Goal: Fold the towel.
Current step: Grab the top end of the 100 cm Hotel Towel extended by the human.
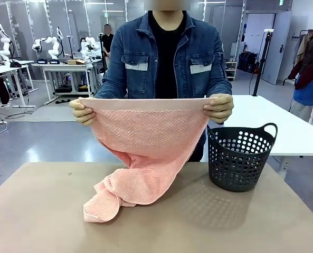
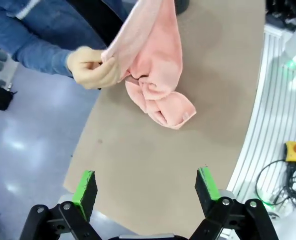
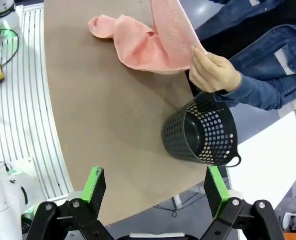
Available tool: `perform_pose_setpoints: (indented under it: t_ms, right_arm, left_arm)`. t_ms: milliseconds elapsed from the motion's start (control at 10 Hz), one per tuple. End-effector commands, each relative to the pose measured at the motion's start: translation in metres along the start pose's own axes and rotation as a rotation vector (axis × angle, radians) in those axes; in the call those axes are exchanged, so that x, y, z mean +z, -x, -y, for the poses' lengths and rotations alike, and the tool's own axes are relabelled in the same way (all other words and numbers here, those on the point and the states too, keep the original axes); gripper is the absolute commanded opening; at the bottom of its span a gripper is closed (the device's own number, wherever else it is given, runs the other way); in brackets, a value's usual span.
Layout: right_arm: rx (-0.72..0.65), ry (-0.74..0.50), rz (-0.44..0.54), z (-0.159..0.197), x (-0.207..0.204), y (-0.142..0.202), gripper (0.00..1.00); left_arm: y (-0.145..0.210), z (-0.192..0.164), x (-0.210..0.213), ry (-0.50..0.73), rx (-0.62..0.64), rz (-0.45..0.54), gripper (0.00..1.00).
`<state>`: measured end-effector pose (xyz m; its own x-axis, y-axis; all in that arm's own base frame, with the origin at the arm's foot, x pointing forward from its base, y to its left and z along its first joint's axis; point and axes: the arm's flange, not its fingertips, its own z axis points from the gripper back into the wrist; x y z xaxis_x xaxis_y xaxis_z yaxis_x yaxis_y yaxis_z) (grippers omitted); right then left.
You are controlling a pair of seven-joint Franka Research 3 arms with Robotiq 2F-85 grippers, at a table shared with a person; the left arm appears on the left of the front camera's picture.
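We judge the fold barely begun: the towel (image 1: 145,153) hangs spread from the person's right hand (image 1: 82,112) and the person's left hand (image 1: 219,107), its lower end bunched on the table (image 1: 40,211), so every fold is left. We count one towel, one basket (image 1: 240,158), two hands, and two grippers, the left gripper (image 2: 145,187) and the right gripper (image 3: 153,185), both spread wide and holding nothing.

A dark perforated basket (image 1: 239,158) stands upright on the brown table (image 1: 40,211) — right side, two handles.
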<state>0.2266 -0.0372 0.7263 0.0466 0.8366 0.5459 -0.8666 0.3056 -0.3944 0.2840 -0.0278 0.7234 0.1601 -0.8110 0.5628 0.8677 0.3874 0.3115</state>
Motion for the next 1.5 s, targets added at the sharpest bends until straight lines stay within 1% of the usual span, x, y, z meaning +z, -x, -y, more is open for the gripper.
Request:
perform_pose_setpoints:
  t_ms: [0,300,400,500,600,700,800,1000,1100,1200,1300,1400]
  right_arm:
    - [0.002,0.006,-0.002,-0.001,0.005,0.000,1.00]
    - [0.002,0.006,-0.002,-0.001,0.005,0.000,1.00]
    - [0.002,0.006,-0.002,-0.001,0.005,0.000,1.00]
    - [0.024,-0.005,0.008,0.000,0.003,0.002,1.00]
    - [0.017,0.036,-0.093,0.006,-0.006,-0.033,1.00]
    - [0.058,0.020,-0.097,0.009,-0.012,-0.062,1.00]
    - [0.087,0.007,-0.108,0.012,-0.016,-0.083,1.00]
    - [0.163,0.012,-0.196,0.018,-0.028,-0.136,1.00]
    - [0.194,0.009,-0.216,0.022,-0.036,-0.159,1.00]
    - [0.214,-0.006,-0.225,0.030,-0.046,-0.178,1.00]
    - [0.243,0.005,-0.248,0.034,-0.060,-0.195,1.00]
    - [0.296,0.001,-0.263,0.039,-0.075,-0.213,1.00]
  left_arm:
    - [-0.003,0.002,0.000,-0.014,-0.025,-0.016,1.00]
    - [-0.003,0.002,0.000,-0.014,-0.025,-0.016,1.00]
    - [-0.001,0.001,-0.001,0.011,-0.023,-0.002,1.00]
    - [-0.025,0.014,0.002,-0.022,-0.165,-0.106,1.00]
    - [-0.061,0.020,-0.005,-0.033,-0.288,-0.142,1.00]
    - [-0.090,0.018,-0.012,-0.060,-0.347,-0.180,1.00]
    - [-0.111,0.018,-0.015,-0.075,-0.390,-0.216,1.00]
    - [-0.162,0.013,-0.027,-0.060,-0.420,-0.301,1.00]
    - [-0.180,0.012,-0.036,-0.039,-0.457,-0.317,1.00]
    - [-0.193,0.008,-0.046,-0.019,-0.469,-0.325,1.00]
    - [-0.202,0.006,-0.057,-0.001,-0.478,-0.333,1.00]
    - [-0.212,0.005,-0.073,0.019,-0.480,-0.360,1.00]
